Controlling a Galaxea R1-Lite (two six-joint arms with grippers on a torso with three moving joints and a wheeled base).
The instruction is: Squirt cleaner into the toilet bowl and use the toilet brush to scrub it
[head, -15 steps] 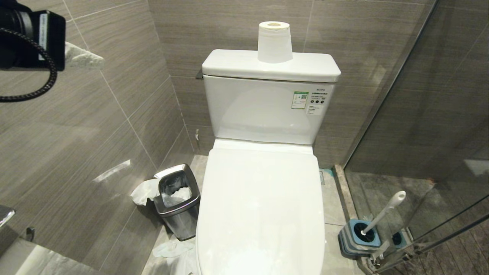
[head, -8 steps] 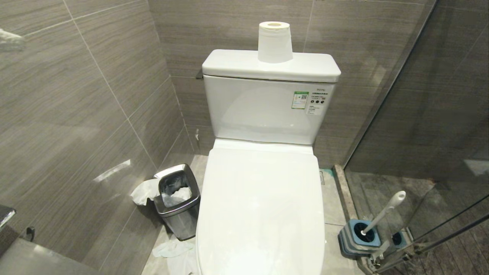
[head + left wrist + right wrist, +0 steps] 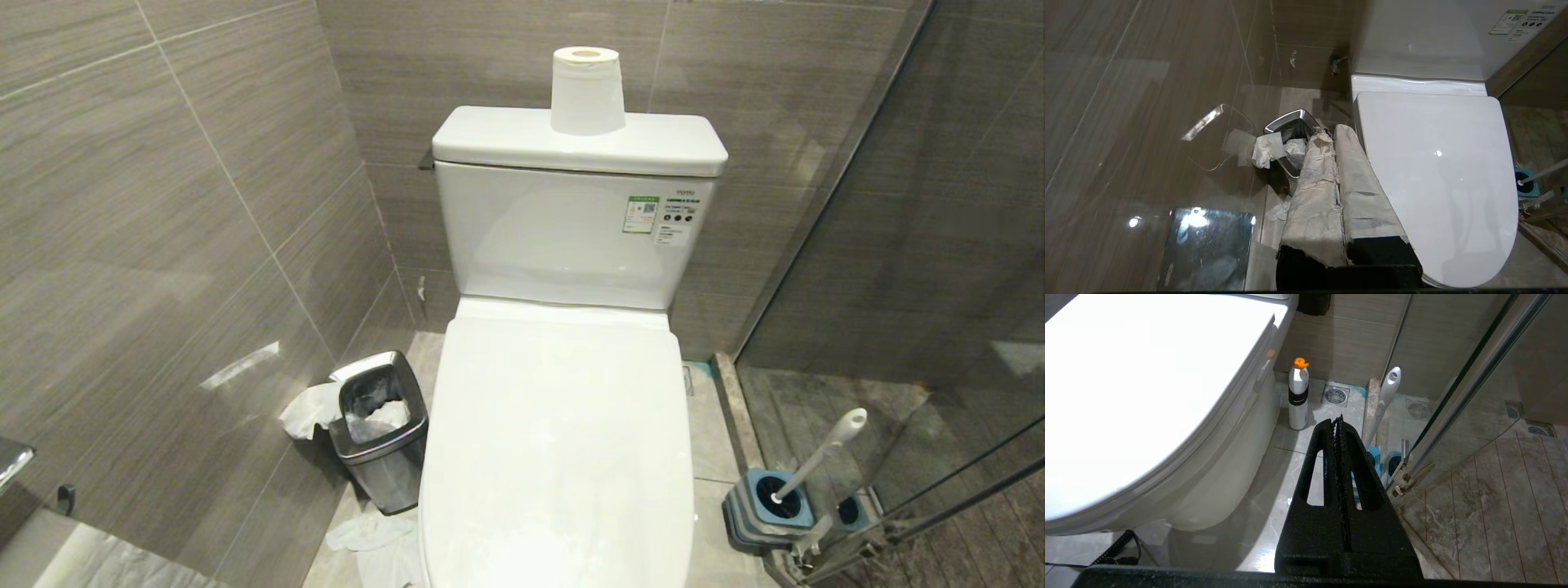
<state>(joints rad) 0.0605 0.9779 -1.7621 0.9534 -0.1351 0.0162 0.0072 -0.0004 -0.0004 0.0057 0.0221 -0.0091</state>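
Left gripper (image 3: 1331, 134), its cloth-wrapped fingers pressed together and empty, hangs over the floor between the steel bin (image 3: 1290, 126) and the left flank of the toilet bowl (image 3: 563, 449), whose lid is down; the right gripper (image 3: 1337, 420), likewise closed on nothing, hangs low at the bowl's right. The toilet brush (image 3: 816, 457) leans in its blue holder (image 3: 771, 506) on the floor at near right, by the glass door (image 3: 939, 286). Risk: with the lid down, cleaner cannot reach the bowl, and closed fingers may slip off the lid's smooth edge when lifting it.
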